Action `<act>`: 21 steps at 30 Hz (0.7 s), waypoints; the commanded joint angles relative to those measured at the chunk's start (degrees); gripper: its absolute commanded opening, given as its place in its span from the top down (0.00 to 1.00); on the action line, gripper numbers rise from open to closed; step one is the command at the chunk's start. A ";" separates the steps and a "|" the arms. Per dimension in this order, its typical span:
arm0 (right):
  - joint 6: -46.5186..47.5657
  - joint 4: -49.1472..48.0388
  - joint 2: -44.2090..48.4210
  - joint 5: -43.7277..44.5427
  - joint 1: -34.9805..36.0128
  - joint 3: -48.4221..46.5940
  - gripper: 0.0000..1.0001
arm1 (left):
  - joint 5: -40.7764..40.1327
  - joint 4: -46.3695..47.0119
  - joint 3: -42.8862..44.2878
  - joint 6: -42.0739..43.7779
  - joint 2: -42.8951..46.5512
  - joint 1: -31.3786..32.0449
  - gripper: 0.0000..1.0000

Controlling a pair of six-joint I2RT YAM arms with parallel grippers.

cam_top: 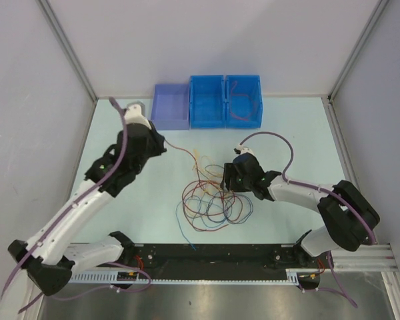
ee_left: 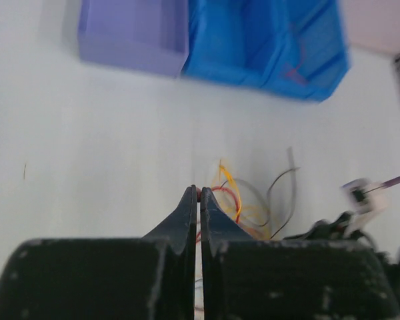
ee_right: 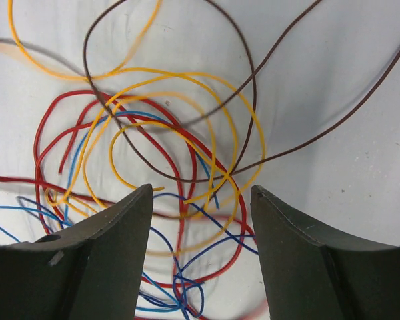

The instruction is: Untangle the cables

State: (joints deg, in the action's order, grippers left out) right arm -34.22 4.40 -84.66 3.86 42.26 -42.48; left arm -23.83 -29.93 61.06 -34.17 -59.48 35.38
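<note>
The cables (cam_top: 213, 200) lie in a tangled heap of red, orange-yellow, blue and dark strands at the table's middle. My left gripper (cam_top: 163, 143) is up and left of the heap, shut on a red cable (cam_top: 180, 151) that runs in a slack curve from its tips down to the pile. The left wrist view shows the same pinch: the left gripper (ee_left: 199, 191) has its jaws together and the red cable (ee_left: 227, 191) emerges at the tip. My right gripper (cam_top: 228, 179) hovers over the heap's right side. In its own view the right gripper (ee_right: 201, 192) stands open above the cables (ee_right: 187, 167), holding nothing.
Against the back wall stand a purple bin (cam_top: 170, 105) and two blue bins (cam_top: 208, 100), the right one (cam_top: 244, 100) holding a red strand. The bins also show in the left wrist view as the purple bin (ee_left: 133, 33) and blue bins (ee_left: 267, 47).
</note>
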 commanded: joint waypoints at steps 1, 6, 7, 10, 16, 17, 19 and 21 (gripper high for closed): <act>1.43 -2.12 4.24 1.68 0.19 -0.15 0.35 | -0.08 -0.75 15.65 9.02 3.58 -0.31 1.00; 3.80 -0.54 11.43 2.03 -0.42 -2.25 0.33 | 14.91 4.96 31.54 17.29 3.94 -0.31 1.00; 4.33 0.07 12.49 2.12 -0.60 -2.87 0.33 | 17.65 5.58 33.49 17.91 3.85 -0.31 1.00; 6.35 2.71 17.58 1.94 -1.30 -5.42 0.32 | 23.38 7.08 37.20 18.70 3.85 -0.31 1.00; 11.80 -2.36 27.26 -11.22 -1.57 -7.00 0.29 | 24.10 10.50 25.97 16.34 9.90 -0.31 1.00; 12.07 -3.43 28.49 -16.37 -1.48 -7.09 0.29 | 24.01 10.77 23.34 16.16 10.44 -0.31 1.00; 12.51 -7.36 28.76 -21.41 -1.31 -7.27 0.30 | 24.01 10.95 21.65 15.98 11.75 -0.31 1.00; 13.03 -9.14 27.71 -26.17 -0.08 -7.44 0.31 | 21.99 10.51 20.68 15.98 12.11 -0.31 1.00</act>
State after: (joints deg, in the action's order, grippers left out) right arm -24.18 2.09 -56.12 -9.08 40.80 -48.14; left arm -1.89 -19.97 84.27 -18.00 -47.48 35.33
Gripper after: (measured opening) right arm 0.706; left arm 0.010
